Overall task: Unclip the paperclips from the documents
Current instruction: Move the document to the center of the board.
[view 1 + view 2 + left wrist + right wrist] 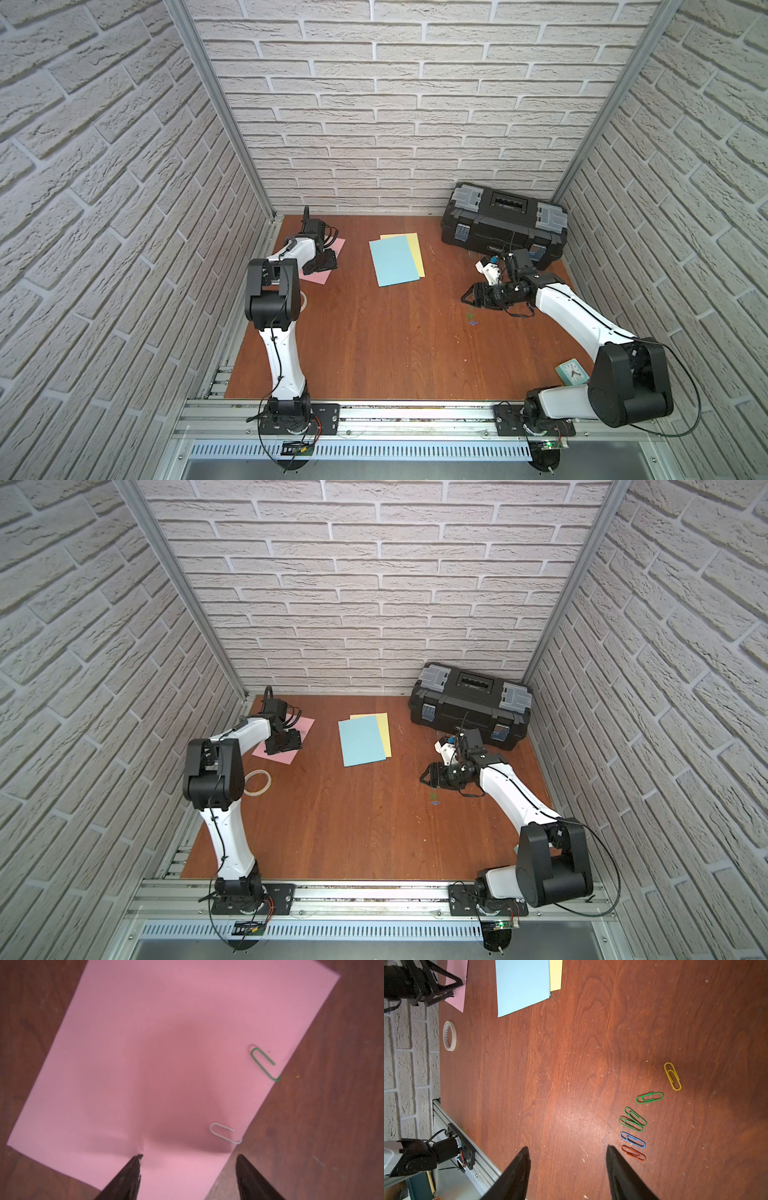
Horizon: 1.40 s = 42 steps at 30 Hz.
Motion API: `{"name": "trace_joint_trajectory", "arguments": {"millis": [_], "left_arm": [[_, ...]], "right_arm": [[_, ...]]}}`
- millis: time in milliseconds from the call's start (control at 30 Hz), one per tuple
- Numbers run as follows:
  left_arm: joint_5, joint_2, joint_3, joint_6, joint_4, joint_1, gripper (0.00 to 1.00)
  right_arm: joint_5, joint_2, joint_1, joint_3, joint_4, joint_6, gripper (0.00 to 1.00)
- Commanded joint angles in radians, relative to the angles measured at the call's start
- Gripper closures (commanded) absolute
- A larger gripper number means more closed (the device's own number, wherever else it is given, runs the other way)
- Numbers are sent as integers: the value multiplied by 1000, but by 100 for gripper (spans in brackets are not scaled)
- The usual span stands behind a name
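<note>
The white paperclip (225, 1133), clipped on the pink sheet's (145, 1043) edge with its long axis pointing inward, is found just ahead of the left arm's wide-parted, empty jaws, whereas the right arm's jaws, likewise parted and empty, are placed far off over bare counter (571, 1064).

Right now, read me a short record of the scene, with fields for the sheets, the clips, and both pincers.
Pink sheet: under the open left pincer, one tip pressing the paper
Clips attached: green clip and white clip, both at the pink sheet's edge
Loose clips: six on the table beside the open, empty right pincer
Blue sheet: overlaps the yellow sheet; no clips visible on either
</note>
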Motion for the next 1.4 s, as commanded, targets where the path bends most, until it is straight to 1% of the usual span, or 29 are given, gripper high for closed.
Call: {"name": "trace_joint_trajectory", "arguments": {"millis": [0, 133, 233, 400, 600, 733, 833, 933, 1067, 1167, 1367], "left_arm": [[13, 14, 0, -22, -33, 10, 28], [63, 4, -47, -55, -17, 4, 29], [95, -12, -83, -76, -16, -18, 30], [140, -44, -162, -121, -14, -88, 31], [176, -82, -259, -205, 5, -209, 31], [175, -130, -314, -266, 31, -268, 31], [148, -177, -307, -269, 5, -296, 31], [90, -231, -265, -241, -50, -299, 31], [-9, -275, -165, -180, -131, -294, 32], [-65, -258, -98, -125, -165, -271, 34], [-82, -160, -41, -58, -146, -173, 47]], "right_arm": [[-16, -22, 5, 34, 5, -18, 40], [-22, -12, 5, 42, 11, -17, 40], [-25, -2, 5, 49, 14, -18, 40], [-26, 2, 7, 52, 14, -25, 40], [-24, 3, 6, 50, 7, -39, 40], [-21, -2, 6, 50, 1, -45, 40], [-19, 0, 7, 57, -8, -53, 39], [-19, 2, 6, 70, -20, -66, 40], [-27, 6, 6, 77, -20, -69, 39], [-37, 9, 6, 77, -8, -64, 40], [-60, -2, 7, 73, 10, -51, 40]]}}
